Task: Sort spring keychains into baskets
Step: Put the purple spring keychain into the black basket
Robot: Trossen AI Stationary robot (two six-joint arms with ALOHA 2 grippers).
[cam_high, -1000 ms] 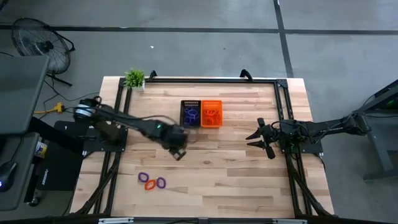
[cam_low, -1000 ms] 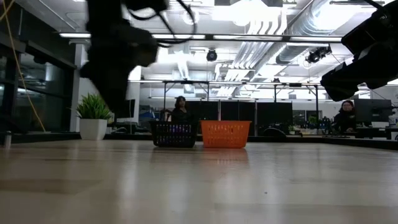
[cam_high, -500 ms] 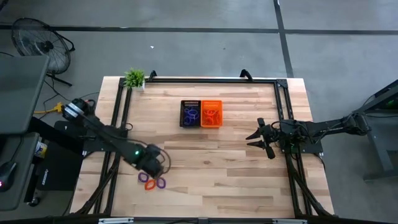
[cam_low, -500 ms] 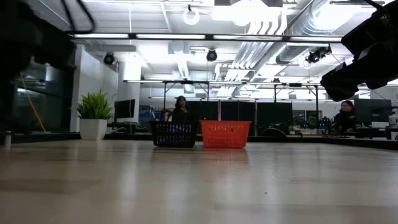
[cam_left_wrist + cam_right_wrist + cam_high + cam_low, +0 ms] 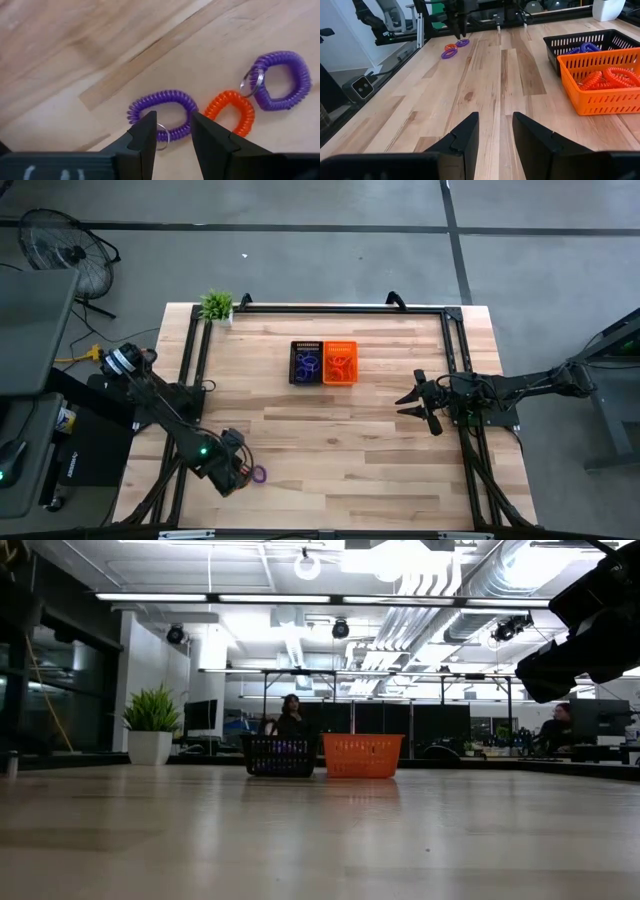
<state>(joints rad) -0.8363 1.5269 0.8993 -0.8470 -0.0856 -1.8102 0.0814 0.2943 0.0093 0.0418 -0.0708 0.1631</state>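
Note:
Three spring keychains lie flat in a row on the table's near-left part: a purple one (image 5: 162, 106), an orange one (image 5: 231, 111) and a second purple one (image 5: 281, 80). My left gripper (image 5: 172, 131) is open and hangs right above the first purple one, a finger on either side of its metal ring (image 5: 161, 136). From above, the gripper (image 5: 236, 470) covers all but one purple loop (image 5: 259, 474). The black basket (image 5: 306, 363) holds purple keychains and the orange basket (image 5: 340, 363) orange ones. My right gripper (image 5: 415, 405) waits open near the right edge.
The two baskets stand side by side at the table's far middle (image 5: 280, 755) (image 5: 363, 755). A small potted plant (image 5: 216, 305) sits on the far-left corner. A black frame rail (image 5: 320, 308) runs along the far edge. People sit in the room behind (image 5: 290, 715).
My left gripper has swung from beside the black basket toward the table's near-left corner and come down over the three loose keychains, leaving the low view on its left side. The keychains have stayed where they were.

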